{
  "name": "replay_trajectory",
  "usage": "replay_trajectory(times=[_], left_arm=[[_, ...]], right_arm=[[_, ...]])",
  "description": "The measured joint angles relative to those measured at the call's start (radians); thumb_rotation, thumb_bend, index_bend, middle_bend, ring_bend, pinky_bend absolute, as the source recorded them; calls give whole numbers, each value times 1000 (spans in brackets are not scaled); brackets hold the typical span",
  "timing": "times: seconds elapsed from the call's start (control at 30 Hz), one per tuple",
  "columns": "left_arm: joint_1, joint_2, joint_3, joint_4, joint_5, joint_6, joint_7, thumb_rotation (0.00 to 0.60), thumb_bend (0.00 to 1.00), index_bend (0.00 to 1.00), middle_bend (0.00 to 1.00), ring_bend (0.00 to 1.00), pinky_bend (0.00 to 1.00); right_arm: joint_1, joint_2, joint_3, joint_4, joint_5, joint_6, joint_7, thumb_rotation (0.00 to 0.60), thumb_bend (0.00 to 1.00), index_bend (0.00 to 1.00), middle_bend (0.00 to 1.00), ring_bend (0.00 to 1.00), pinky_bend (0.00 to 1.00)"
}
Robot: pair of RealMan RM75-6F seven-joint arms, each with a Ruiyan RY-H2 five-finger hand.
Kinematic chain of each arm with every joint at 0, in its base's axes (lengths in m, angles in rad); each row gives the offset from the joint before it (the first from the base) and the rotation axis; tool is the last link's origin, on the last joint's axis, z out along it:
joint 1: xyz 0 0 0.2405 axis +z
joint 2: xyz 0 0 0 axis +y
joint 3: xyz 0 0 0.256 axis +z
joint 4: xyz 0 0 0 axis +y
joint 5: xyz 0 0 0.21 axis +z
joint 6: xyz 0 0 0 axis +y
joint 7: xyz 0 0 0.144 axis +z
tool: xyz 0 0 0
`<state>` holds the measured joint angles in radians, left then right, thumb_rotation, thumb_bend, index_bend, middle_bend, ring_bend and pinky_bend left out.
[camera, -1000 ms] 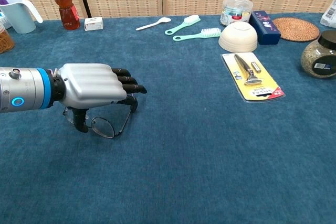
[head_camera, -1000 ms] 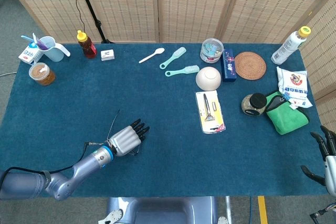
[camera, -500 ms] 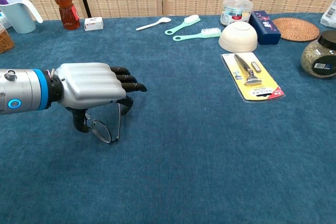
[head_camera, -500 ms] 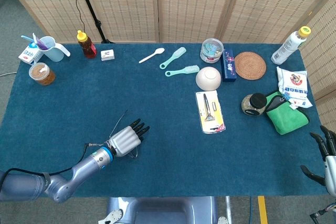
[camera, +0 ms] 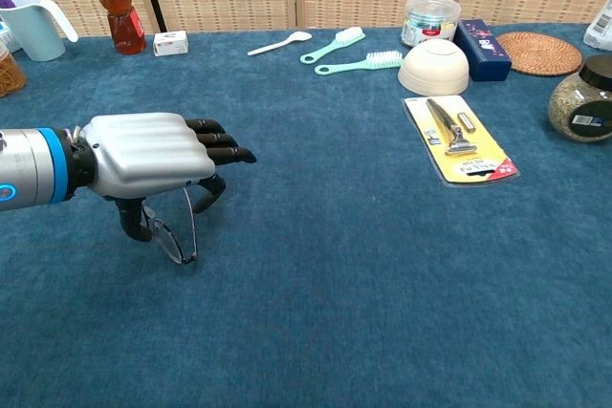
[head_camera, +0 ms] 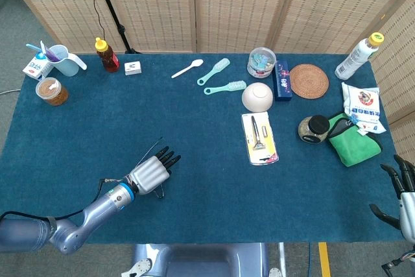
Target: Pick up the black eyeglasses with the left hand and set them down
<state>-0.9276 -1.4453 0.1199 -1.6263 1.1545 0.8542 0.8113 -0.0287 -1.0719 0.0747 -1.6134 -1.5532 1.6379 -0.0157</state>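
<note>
The black eyeglasses (camera: 175,239) are under my left hand (camera: 143,150), pinched between the thumb and the fingers, with the frame resting on the blue cloth. The other fingers stretch forward to the right. In the head view the left hand (head_camera: 150,173) sits near the table's front left, and the glasses are mostly hidden under it. My right hand (head_camera: 402,192) hangs off the table's front right corner with its fingers apart and nothing in it.
A packaged razor (camera: 462,140) and a white bowl (camera: 433,66) lie to the right of centre. Two mint brushes (camera: 359,64) and a spoon (camera: 280,42) lie at the back. A honey bottle (camera: 119,7) and a jug (camera: 38,21) stand back left, a dark jar (camera: 581,100) far right.
My left hand has drawn back to the left with the eyeglasses. The glasses have swung from lying flat to standing edge-on.
</note>
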Motion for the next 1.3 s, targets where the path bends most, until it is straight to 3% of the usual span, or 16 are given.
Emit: replay_trajectory(times=[0.63, 1.3], left_arm=[[52, 1, 0, 21, 78, 26, -68, 600, 78, 597, 0, 0, 0], [62, -1, -31, 36, 94, 8, -81, 600, 79, 613, 0, 0, 0]], right_arm=[[-4, -2, 0, 0, -3, 7, -1, 600, 42, 201, 70, 101, 234], [-7, -5, 1, 6, 0, 10, 6, 600, 41, 202, 74, 101, 234]])
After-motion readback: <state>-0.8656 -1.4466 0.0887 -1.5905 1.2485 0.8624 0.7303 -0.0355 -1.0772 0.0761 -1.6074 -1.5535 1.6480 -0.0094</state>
